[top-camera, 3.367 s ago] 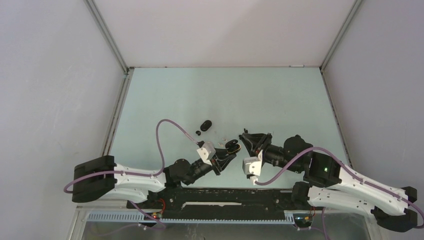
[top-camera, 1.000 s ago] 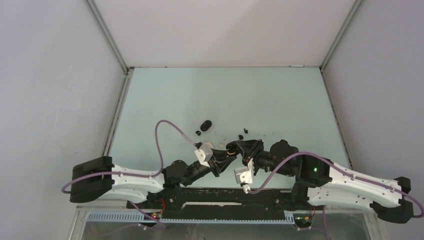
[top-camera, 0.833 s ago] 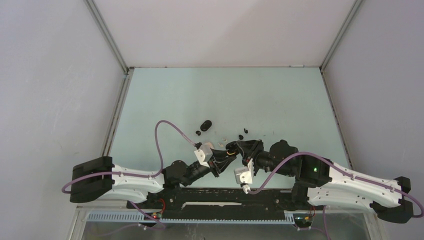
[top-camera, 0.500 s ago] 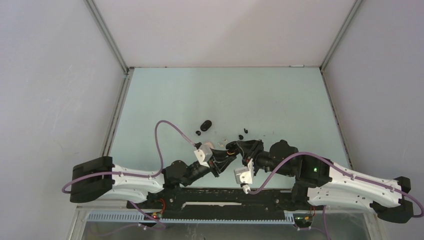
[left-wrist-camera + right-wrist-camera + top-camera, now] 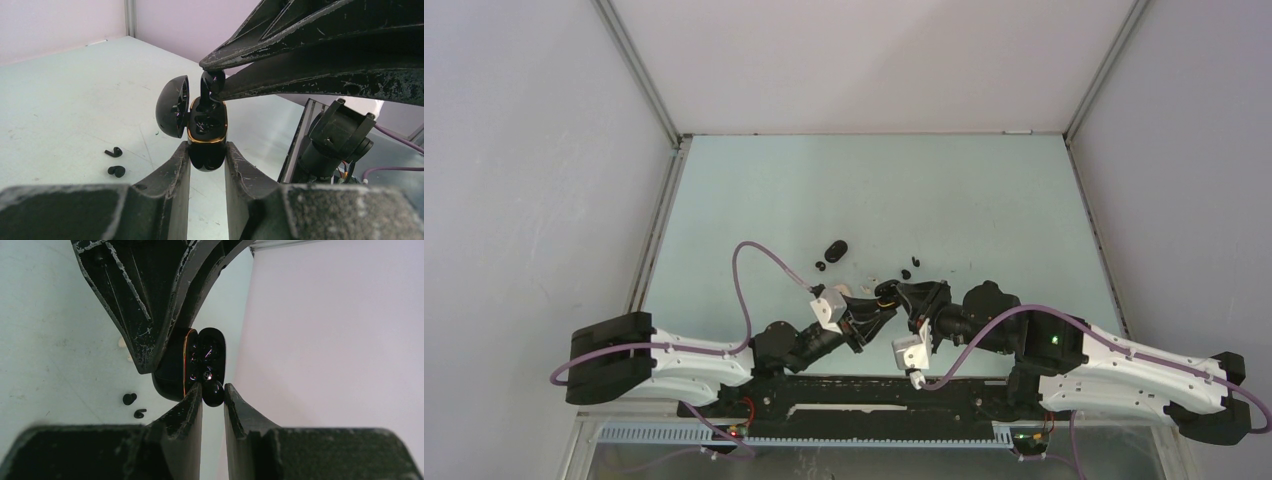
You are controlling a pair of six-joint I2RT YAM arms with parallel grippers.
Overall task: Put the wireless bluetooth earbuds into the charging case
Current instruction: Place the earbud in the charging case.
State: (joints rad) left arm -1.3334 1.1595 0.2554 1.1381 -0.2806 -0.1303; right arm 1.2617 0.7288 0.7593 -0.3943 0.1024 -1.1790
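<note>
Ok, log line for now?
left gripper: shut on open charging case | right gripper: shut on black earbud at case mouth | earbud: not seated

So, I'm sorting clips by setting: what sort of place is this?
Probably a lab robot cell: white panel walls on aluminium framing enclose a pale green table, left arm and right arm bolted at its near edge.

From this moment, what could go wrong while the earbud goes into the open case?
The black earbud is pinched only at the tips of the right gripper; it might slip and drop. The left gripper clamps the charging case only low down, so pushing may tilt it. The open lid could be bumped.
</note>
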